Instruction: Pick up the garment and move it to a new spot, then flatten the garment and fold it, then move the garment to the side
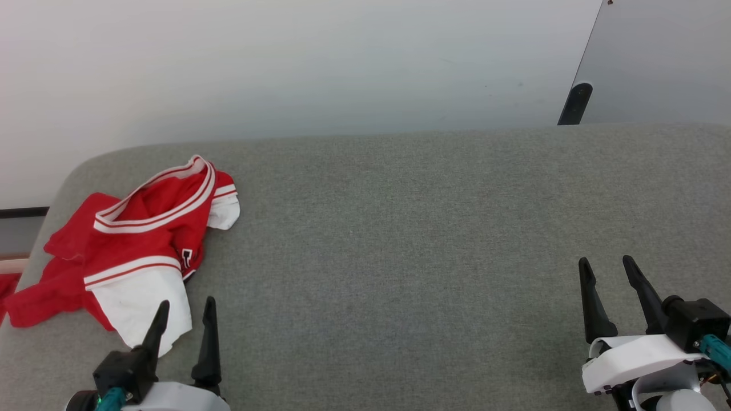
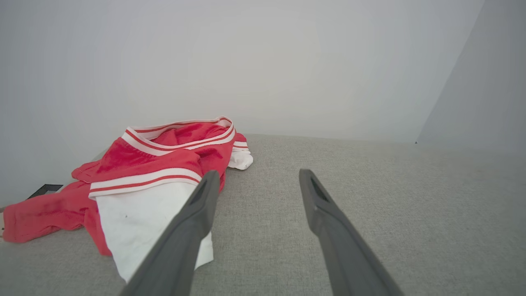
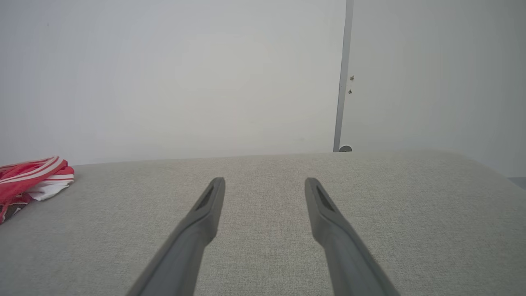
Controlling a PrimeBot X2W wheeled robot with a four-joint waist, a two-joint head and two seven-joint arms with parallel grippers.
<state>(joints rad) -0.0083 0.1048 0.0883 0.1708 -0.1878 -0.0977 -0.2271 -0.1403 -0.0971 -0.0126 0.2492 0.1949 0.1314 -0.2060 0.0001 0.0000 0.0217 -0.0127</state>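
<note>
The garment (image 1: 143, 240) lies crumpled at the far left corner of the grey padded surface (image 1: 400, 257). Its red body is bunched, its striped trim loops over the top, and one white sleeve (image 1: 143, 302) spills toward the near edge. The left gripper (image 1: 188, 301) hovers at the near edge just beside that sleeve, fingers spread wide and holding nothing. In the left wrist view one finger overlaps the sleeve, but it does not touch the cloth. The right gripper (image 1: 605, 258) sits by the near right corner, well apart from the garment, fingers likewise spread and empty.

The likeliest slip is a pinch on the sleeve alone. The body would then trail behind, twist, and land as bunched as it is now. Closing deep into the heap carries the opposite risk: several layers caught at once, so the shirt will not open out for flattening. A red flap (image 1: 34, 308) reaches the left edge. A pull in the wrong direction could drag that part over the side, and its weight could take the rest with it. I cannot tell whether that flap is part of the shirt or a separate piece, so grabbing there may lift the wrong thing. A low approach could also dig the fingertips into the soft covering.
</note>
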